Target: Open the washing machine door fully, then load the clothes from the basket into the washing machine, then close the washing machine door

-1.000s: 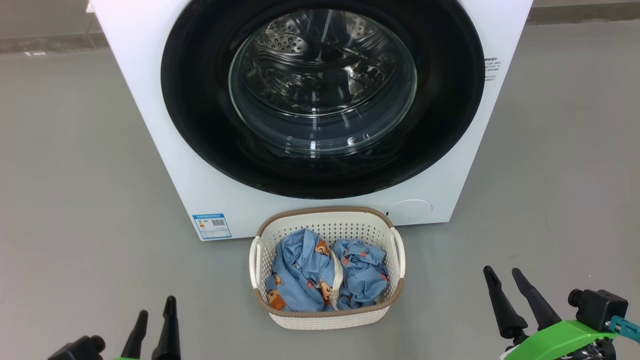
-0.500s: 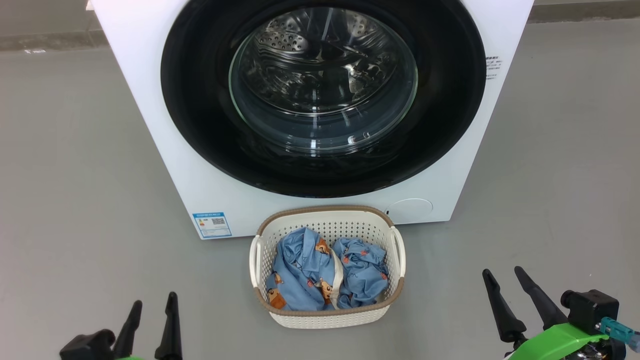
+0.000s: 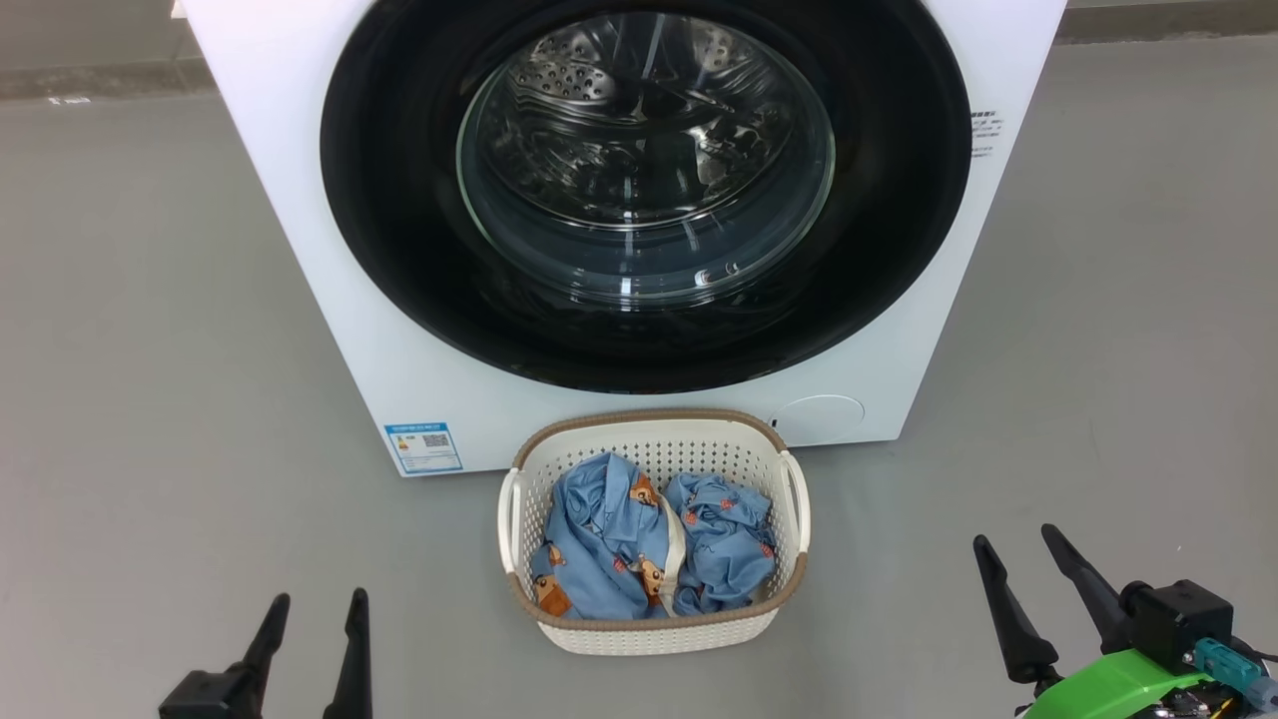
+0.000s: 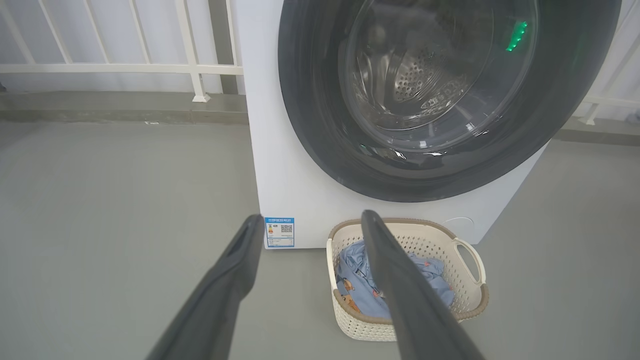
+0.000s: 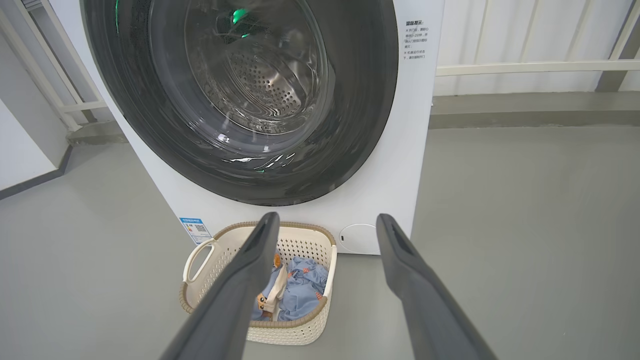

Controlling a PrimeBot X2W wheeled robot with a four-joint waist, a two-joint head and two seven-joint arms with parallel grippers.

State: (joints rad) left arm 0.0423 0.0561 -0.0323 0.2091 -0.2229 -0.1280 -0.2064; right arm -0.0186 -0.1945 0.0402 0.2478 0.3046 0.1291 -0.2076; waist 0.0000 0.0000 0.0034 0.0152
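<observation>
The washing machine [image 3: 300,250], a white boxy front-loader, stands on a grey floor [image 3: 150,399], its back toward the floor's far edge, where the left wrist view shows a white railing [image 4: 190,65] above a low kerb. The washing machine door [image 3: 644,170] lies shut, flush against the front panel. Its wide glossy black rim rings a bulging clear glass bowl, through which the perforated steel drum [image 3: 584,85] glints. A blue sticker [image 3: 423,448] marks the front's lower left corner, and a round white flap [image 3: 819,419] sits at its lower right.

The basket [image 3: 654,417] rests on the floor just in front of the machine, below the door's bottom edge. It is small, cream-white and rectangular, with perforated sides, a brown woven-look rim and a loop handle on each short side. The clothes [image 3: 609,544] lie crumpled inside it: two light blue garments printed with small orange-brown bears. A cream band [image 3: 674,554] runs between the two bundles.

The left gripper [image 3: 319,597] hangs above the floor near its close edge, left of the basket and well apart from it, jaws spread and holding nothing. The right gripper [image 3: 1014,536] hangs to the basket's right, also apart from it, dark fingers pointing toward the machine, jaws likewise spread and bare.
</observation>
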